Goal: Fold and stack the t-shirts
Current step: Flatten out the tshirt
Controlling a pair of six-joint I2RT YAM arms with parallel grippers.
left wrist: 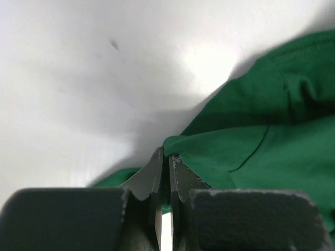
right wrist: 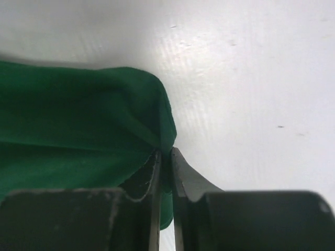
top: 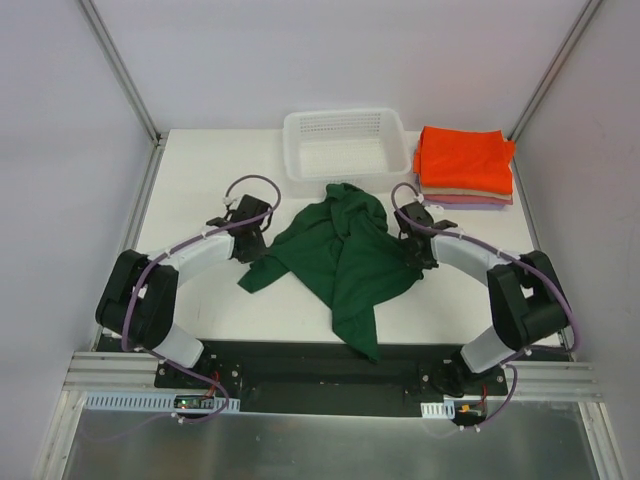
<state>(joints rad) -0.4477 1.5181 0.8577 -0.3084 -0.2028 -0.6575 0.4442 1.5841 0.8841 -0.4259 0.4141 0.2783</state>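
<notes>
readable text: none | labels, brands: none | numbers, signs: none | green shirt (top: 345, 260): no print legible | basket (top: 340, 117): no marking legible | stack (top: 463, 158): no tag legible

The dark green t-shirt (top: 340, 255) lies crumpled just below the white mesh basket (top: 345, 117) (toward the arm bases). The left gripper (top: 254, 248) and right gripper (top: 419, 255) sit at its opposite edges. The folded t-shirt stack (top: 463, 160), orange uppermost, stands right of the basket.
</notes>
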